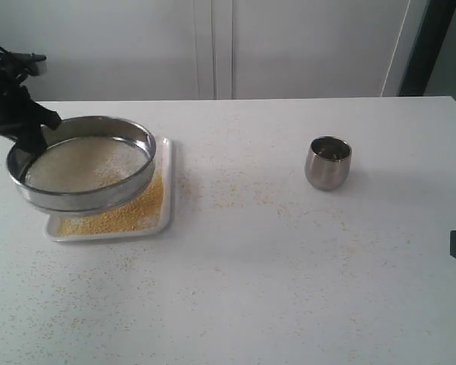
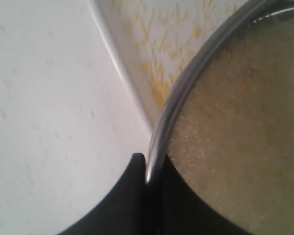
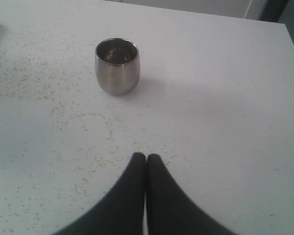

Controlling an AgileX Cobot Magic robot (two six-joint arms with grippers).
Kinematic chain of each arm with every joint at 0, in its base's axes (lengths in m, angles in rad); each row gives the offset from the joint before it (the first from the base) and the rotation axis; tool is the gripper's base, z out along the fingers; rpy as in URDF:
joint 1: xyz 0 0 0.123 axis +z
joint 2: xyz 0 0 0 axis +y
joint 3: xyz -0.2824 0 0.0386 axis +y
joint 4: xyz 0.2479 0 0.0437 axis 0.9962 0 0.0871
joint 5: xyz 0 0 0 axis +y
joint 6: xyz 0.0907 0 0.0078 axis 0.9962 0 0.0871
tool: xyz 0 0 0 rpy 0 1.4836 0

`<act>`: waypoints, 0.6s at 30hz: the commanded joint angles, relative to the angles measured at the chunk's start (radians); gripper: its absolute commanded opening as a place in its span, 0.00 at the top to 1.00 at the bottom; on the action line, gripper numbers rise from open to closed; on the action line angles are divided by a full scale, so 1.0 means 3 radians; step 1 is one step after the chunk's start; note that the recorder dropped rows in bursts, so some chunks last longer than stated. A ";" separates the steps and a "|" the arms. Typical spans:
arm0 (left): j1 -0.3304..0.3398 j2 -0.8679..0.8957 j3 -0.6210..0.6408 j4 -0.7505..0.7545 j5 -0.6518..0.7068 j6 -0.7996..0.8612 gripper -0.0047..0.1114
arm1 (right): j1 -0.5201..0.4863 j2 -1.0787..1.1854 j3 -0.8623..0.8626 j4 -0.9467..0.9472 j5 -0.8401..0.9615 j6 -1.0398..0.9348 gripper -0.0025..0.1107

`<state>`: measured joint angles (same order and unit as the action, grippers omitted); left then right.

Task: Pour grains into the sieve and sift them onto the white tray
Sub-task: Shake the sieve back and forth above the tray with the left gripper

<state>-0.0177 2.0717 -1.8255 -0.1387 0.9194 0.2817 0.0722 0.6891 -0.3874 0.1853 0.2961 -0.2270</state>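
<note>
Exterior: grips the sieve [image 1: 91, 196] at its left rim with the left end effector [image 1: 29, 144], over the tray [image 1: 168, 182]. Shows pale grains [image 1: 83, 163] on the mesh, yellow ones heaped on the tray beneath and strewn across the surface [image 1: 289, 266]. Leaves the cup [image 1: 328, 163] upright, well apart to the right. Left wrist: pinches the steel rim between narrow black fingers. Right wrist: presses the right end effector [image 3: 146, 161] fully together, holding nothing, well away from the cup.
</note>
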 commanded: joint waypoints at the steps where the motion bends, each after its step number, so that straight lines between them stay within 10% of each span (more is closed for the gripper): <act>1: 0.0059 0.0067 -0.0264 -0.0055 -0.0701 -0.0300 0.96 | -0.0011 0.0000 -0.0018 0.0003 -0.0021 -0.0015 0.98; 6: 0.0021 0.0110 -0.0349 -0.0210 0.0591 -0.0099 0.96 | -0.0011 0.0000 -0.0018 0.0003 -0.0021 -0.0015 0.98; 11: -0.0025 0.0110 -0.0358 -0.0895 0.0159 0.0488 0.96 | -0.0011 0.0000 -0.0018 0.0003 -0.0021 -0.0015 0.98; 15: 0.0062 0.0110 -0.0374 -0.0124 -0.0228 -0.0443 0.96 | -0.0011 0.0000 -0.0018 0.0003 -0.0021 -0.0015 0.98; 18: 0.0048 0.0110 -0.0374 -0.0503 -0.0138 -0.0624 0.96 | -0.0011 0.0000 -0.0018 0.0003 -0.0021 -0.0015 0.98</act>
<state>-0.0049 2.1179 -1.9311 -0.1983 0.8562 0.1631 0.0722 0.6891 -0.3874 0.1853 0.2961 -0.2270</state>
